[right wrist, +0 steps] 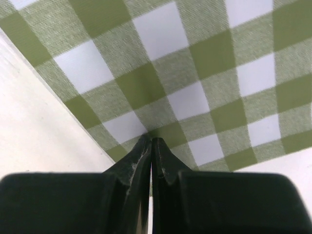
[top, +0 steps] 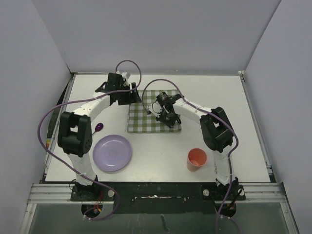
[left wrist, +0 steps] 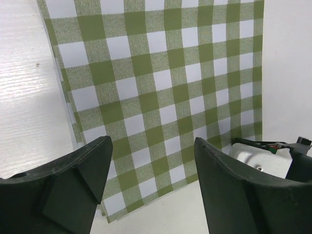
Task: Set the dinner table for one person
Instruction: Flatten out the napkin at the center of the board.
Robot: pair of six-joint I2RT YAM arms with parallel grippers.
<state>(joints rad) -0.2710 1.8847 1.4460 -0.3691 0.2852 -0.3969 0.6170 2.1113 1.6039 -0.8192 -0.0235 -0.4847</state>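
Note:
The dinner table [top: 161,158] is a white tabletop. A folded green-and-white checked cloth [top: 146,124] lies near its middle. My right gripper [top: 148,111] is down at the cloth's right part. In the right wrist view its jaws [right wrist: 151,140] are pressed together at a corner of the cloth [right wrist: 195,73], whose checks bend toward the tips. My left gripper [top: 135,95] hovers over the cloth's far left corner. In the left wrist view it [left wrist: 153,146] stands open above the cloth [left wrist: 161,73], holding nothing.
A purple plate [top: 112,152] lies at the near left, with a small purple spoon [top: 99,127] just beyond it. An orange cup [top: 197,159] stands at the near right. Part of the right arm [left wrist: 258,156] shows beside the left fingers. White walls enclose three sides.

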